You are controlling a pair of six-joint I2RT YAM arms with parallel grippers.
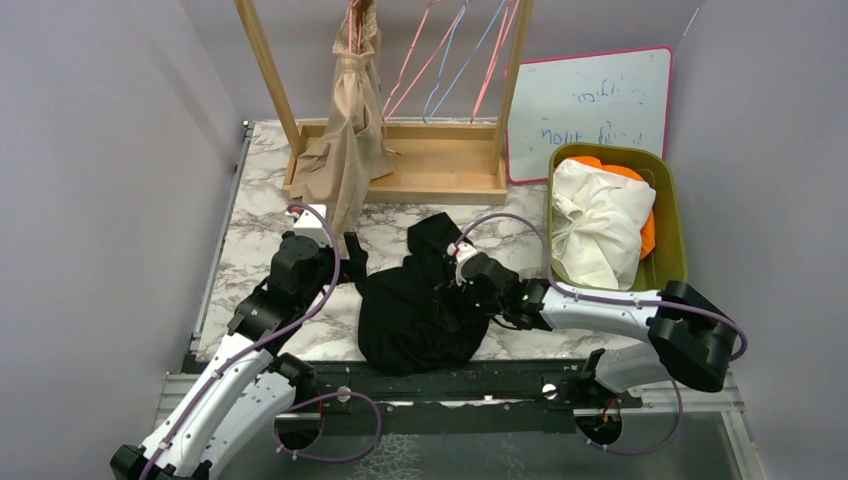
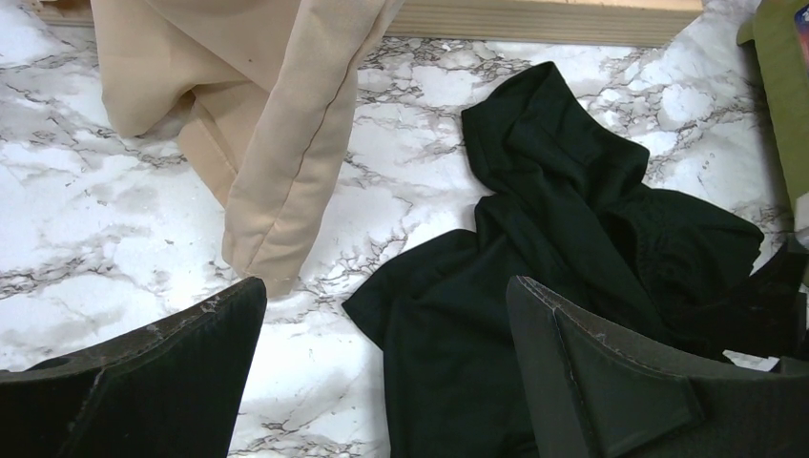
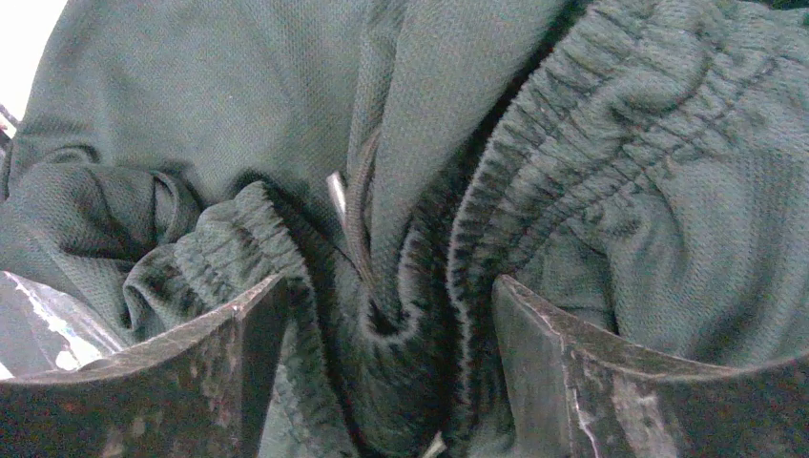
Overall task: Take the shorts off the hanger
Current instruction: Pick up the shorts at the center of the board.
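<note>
Standing at the far end of the marble-veined table (image 1: 260, 230), the wooden rack (image 1: 440, 170) carries the tan shorts (image 1: 345, 150), which hang limp with one leg reaching down to the table. Right of the rack, a green bin (image 1: 672, 200) holds the cream shorts (image 1: 600, 225) and the orange shorts (image 1: 620, 172). In front of the rack the black shorts (image 1: 420, 310) lie crumpled, a fine mesh with a ribbed waistband. The right arm stretches low over them, and the right gripper (image 3: 386, 286) is released, a finger on either side of the waistband. The left gripper (image 2: 386, 291) hovers spread wide in front of the rack's left post, over bare table.
</note>
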